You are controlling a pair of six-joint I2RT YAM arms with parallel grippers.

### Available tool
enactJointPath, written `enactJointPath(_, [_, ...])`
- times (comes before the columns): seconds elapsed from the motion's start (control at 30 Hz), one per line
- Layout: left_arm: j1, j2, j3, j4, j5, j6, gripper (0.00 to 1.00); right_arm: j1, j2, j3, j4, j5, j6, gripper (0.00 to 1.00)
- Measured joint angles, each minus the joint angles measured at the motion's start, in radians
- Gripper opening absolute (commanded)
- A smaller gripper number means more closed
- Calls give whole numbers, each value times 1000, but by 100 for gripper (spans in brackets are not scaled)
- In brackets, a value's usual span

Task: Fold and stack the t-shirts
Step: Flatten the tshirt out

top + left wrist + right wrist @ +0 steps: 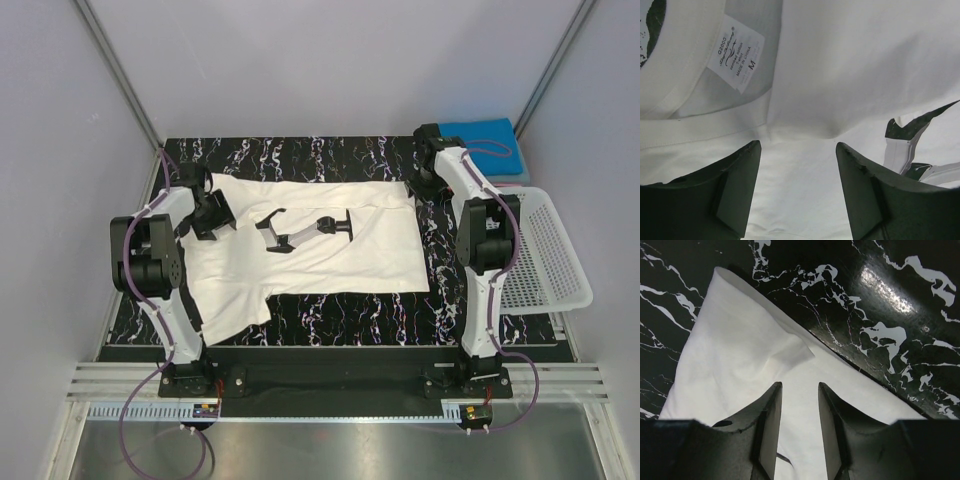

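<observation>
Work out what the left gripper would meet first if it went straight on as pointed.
Probably the white t-shirt, just below its neck label; cloth fills the gap ahead of the left gripper, though depth is unclear.

1. A white t-shirt (330, 262) lies spread flat across the black marbled surface (330, 322), its black print (305, 232) facing up near the middle.
2. One sleeve juts toward the near edge on the left.
3. The left tool (212, 218) sits over the shirt's left end.
4. The right tool (428, 185) is down at the shirt's far right corner.
5. A folded blue t-shirt (482, 133) rests in the far right corner.
6. A white lattice basket (550, 250) sits at the right edge.
</observation>
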Motion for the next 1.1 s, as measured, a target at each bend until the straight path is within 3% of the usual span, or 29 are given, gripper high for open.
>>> enactJointPath(0.5, [-14,-38,-4,5,-1,1,65,-6,137,135,-169,-48,249,41])
enactJointPath(1.1, [-21,-45,-31,12,-5,1,64,-6,166,155,-167,-39,301,41])
